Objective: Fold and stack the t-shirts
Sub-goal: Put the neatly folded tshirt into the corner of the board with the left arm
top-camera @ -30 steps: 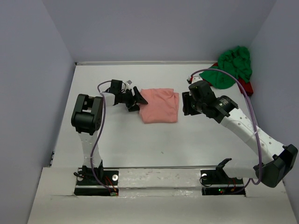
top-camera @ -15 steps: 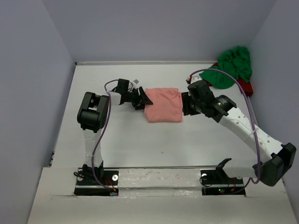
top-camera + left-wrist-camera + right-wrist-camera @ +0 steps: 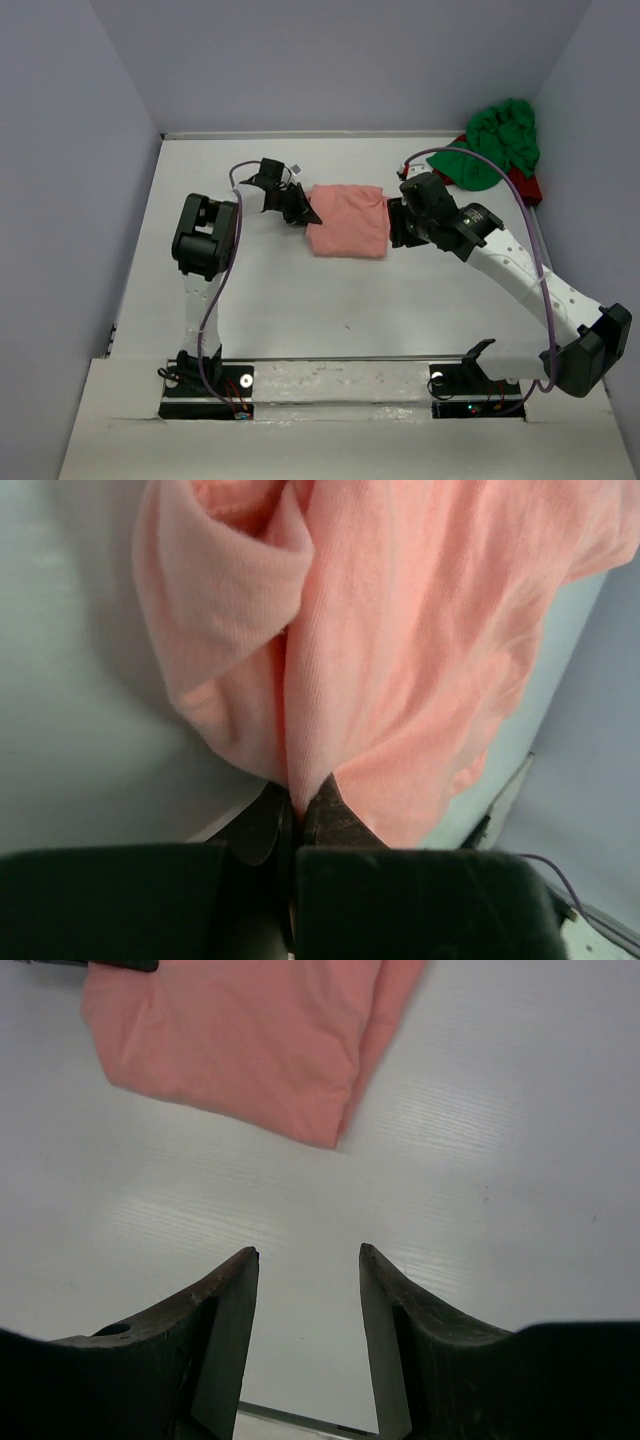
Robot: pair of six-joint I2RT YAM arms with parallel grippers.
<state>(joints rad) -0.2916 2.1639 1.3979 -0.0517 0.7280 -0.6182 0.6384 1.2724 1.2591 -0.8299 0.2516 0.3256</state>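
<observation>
The salmon pink t-shirt lies folded into a small rectangle at the middle of the table. My left gripper is at its left edge, shut on a fold of the pink cloth, which rises from between the fingertips. My right gripper hovers at the shirt's right edge, open and holding nothing; its view shows the pink t-shirt ahead of the fingers over bare table. The bright green t-shirt sits crumpled in the far right corner.
A red object peeks out beneath the green shirt by the right wall. Walls close in the table on the left, back and right. White tabletop stretches between the shirt and the arm bases.
My left gripper moved right onto the shirt's left edge and shut on the cloth. The pink shirt shifted slightly right and up. The right gripper barely moved.
</observation>
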